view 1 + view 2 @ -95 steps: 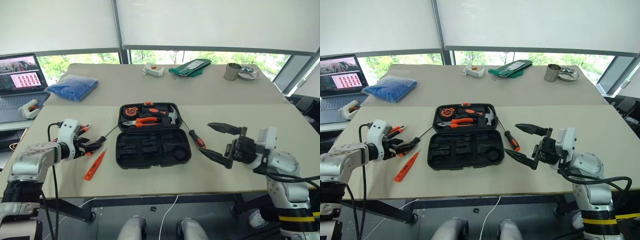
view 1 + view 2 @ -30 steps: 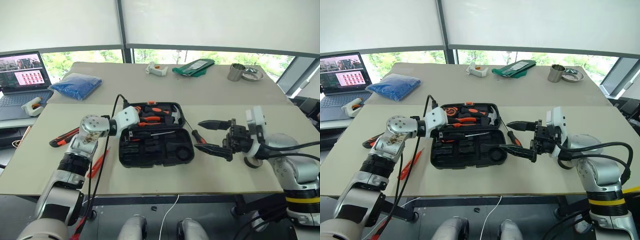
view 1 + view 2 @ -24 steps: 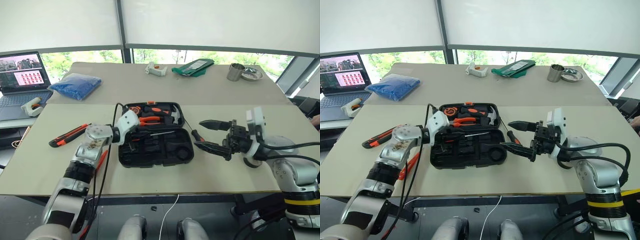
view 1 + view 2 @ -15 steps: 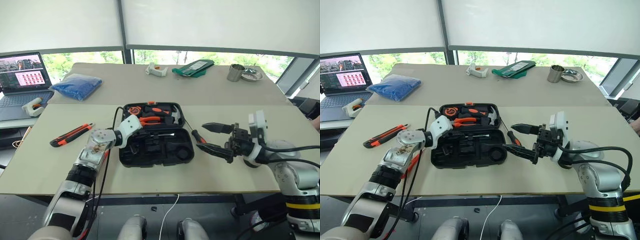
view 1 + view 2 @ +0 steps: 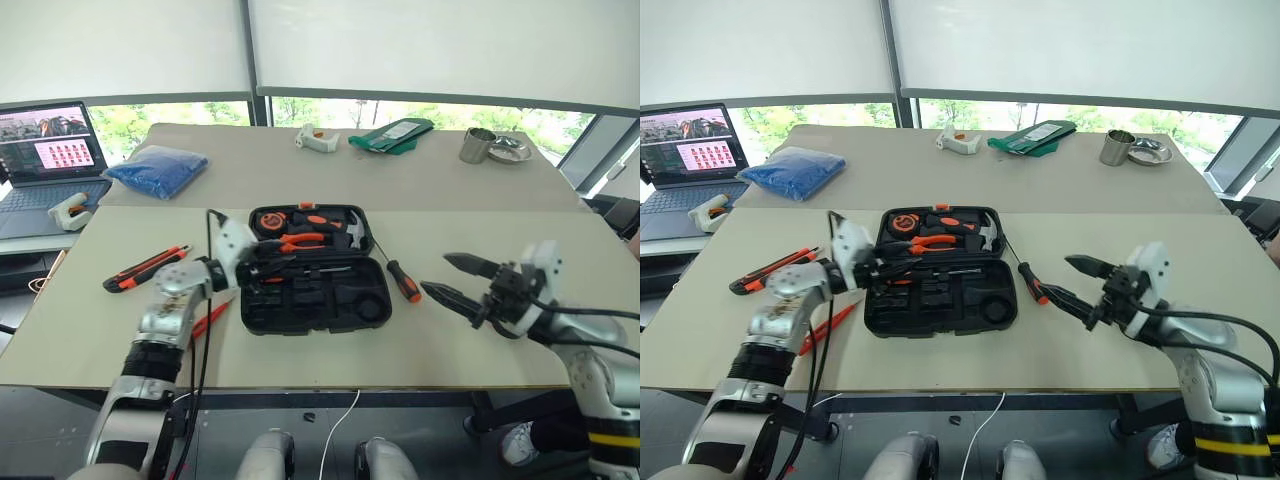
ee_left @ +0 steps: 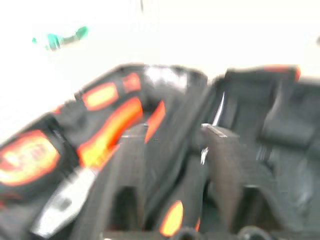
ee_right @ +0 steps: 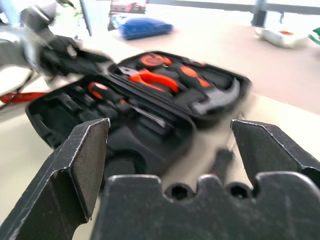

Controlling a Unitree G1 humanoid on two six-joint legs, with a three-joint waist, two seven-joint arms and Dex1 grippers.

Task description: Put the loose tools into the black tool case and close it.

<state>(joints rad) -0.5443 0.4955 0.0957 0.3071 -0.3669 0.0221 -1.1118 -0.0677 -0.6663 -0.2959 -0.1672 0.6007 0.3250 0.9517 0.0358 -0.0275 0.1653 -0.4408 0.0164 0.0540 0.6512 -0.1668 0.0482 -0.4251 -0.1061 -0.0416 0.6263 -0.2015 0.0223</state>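
The black tool case [image 5: 384, 303] lies open mid-table, its lid holding pliers, a hammer and a tape measure. One screwdriver [image 5: 315, 269] rests in the lower half. My left gripper [image 5: 270, 268] hovers at the case's left edge, open, fingers [image 6: 132, 165] apart above the tray with nothing gripped. A second screwdriver [image 5: 404, 281] lies on the table just right of the case. My right gripper [image 5: 437, 273] stands wide open and empty to the right of it. The utility knife [image 5: 146, 268] and orange tester pen [image 5: 212, 318] lie left of the case, the pen partly behind my left arm.
A laptop [image 5: 45, 140] and a white object [image 5: 75, 208] sit at the far left. On the back table are a blue cloth bundle [image 5: 157, 170], a white device [image 5: 318, 140], a green item [image 5: 390, 133] and a metal cup [image 5: 477, 145].
My left gripper has opened and pulled back leftward from the case, leaving the screwdriver in the lower half. My right arm has swung right and lower, still open.
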